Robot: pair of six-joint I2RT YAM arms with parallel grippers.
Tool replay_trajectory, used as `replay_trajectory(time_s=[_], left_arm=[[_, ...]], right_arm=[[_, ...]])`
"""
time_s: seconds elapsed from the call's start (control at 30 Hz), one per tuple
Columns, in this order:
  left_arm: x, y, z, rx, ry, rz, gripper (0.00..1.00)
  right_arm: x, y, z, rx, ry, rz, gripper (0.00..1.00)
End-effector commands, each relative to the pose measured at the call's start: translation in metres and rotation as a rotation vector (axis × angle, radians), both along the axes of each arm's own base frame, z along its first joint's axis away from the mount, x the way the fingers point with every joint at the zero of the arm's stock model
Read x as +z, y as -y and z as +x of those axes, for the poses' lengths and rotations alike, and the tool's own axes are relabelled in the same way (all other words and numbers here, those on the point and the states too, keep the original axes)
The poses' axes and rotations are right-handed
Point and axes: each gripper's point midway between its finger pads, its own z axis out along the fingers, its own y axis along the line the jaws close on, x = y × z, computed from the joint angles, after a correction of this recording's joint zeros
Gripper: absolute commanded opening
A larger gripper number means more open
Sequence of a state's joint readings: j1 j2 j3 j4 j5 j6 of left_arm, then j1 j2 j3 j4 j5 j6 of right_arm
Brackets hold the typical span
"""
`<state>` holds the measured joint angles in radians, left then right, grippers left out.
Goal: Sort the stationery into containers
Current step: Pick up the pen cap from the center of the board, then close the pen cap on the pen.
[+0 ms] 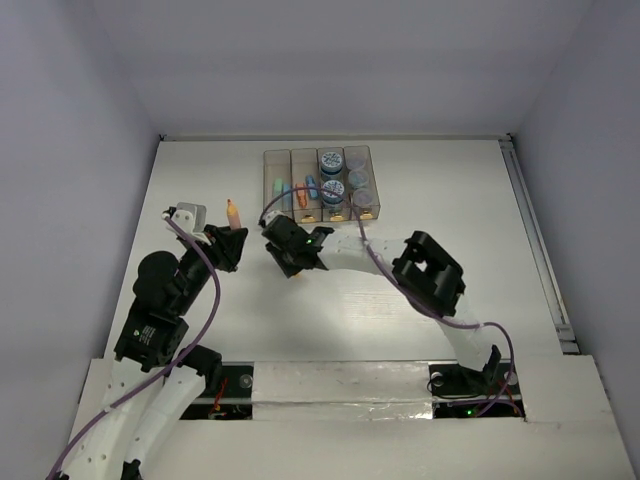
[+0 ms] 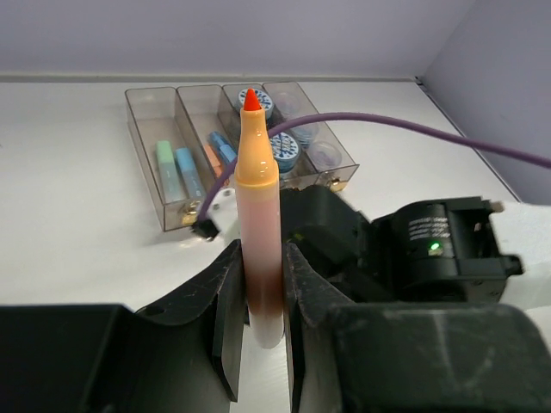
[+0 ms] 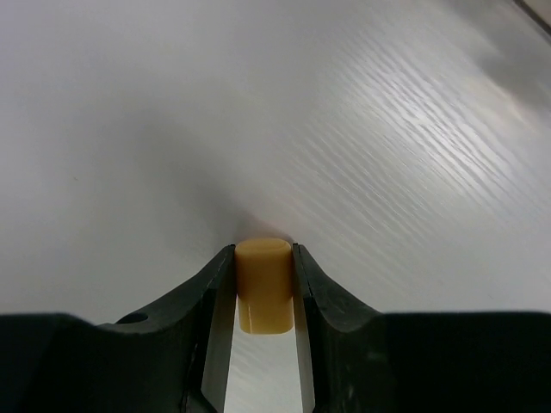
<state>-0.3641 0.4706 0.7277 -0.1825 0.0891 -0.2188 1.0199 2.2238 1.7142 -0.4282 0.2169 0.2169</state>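
Pinching a stubby matte orange cylinder (image 3: 263,288), perhaps plastic: right pincer (image 3: 262,251).

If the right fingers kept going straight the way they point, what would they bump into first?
Most likely the bare table: nothing else shows ahead of the right fingers, and the cap they pinch would touch it first. How near it is remains unclear.
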Motion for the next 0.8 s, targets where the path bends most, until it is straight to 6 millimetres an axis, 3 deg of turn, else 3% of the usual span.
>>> replay_trajectory(time_s=[0.0, 0.03, 0.07, 0.13, 0.27, 0.43, 0.53, 0.63, 0.77], left_arm=[[0.01, 0.012, 0.001, -0.065, 0.041, -0.023, 0.0], [0.008, 0.015, 0.001, -0.082, 0.037, -0.021, 0.0], [0.007, 0.022, -0.002, -0.124, 0.031, -0.022, 0.0], [0.004, 0.03, -0.001, -0.166, 0.019, -0.022, 0.0], [0.001, 0.042, -0.002, -0.233, 0.006, -0.027, 0.0], [-0.004, 0.05, 0.001, -0.265, -0.029, -0.046, 0.0], [-0.003, 0.062, 0.0, -0.303, -0.044, -0.068, 0.0], [-0.003, 0.07, 0.001, -0.301, -0.061, -0.057, 0.0], [-0.005, 0.083, 0.003, -0.307, -0.098, -0.047, 0.0]], right_arm=[[0.075, 0.015, 0.034, -0.138, 0.121, 0.202, 0.0], [0.083, 0.021, 0.037, -0.162, 0.151, 0.249, 0.0], [0.122, 0.028, 0.043, -0.194, 0.202, 0.33, 0.0], [0.159, 0.037, 0.054, -0.252, 0.292, 0.423, 0.0], [0.243, 0.059, 0.056, -0.332, 0.443, 0.61, 0.0], [0.317, 0.067, 0.051, -0.345, 0.543, 0.82, 0.0], [0.35, 0.067, 0.042, -0.319, 0.56, 0.937, 0.0], [0.372, 0.067, 0.03, -0.281, 0.557, 1.038, 0.0], [0.382, 0.064, 0.022, -0.251, 0.524, 1.094, 0.0]])
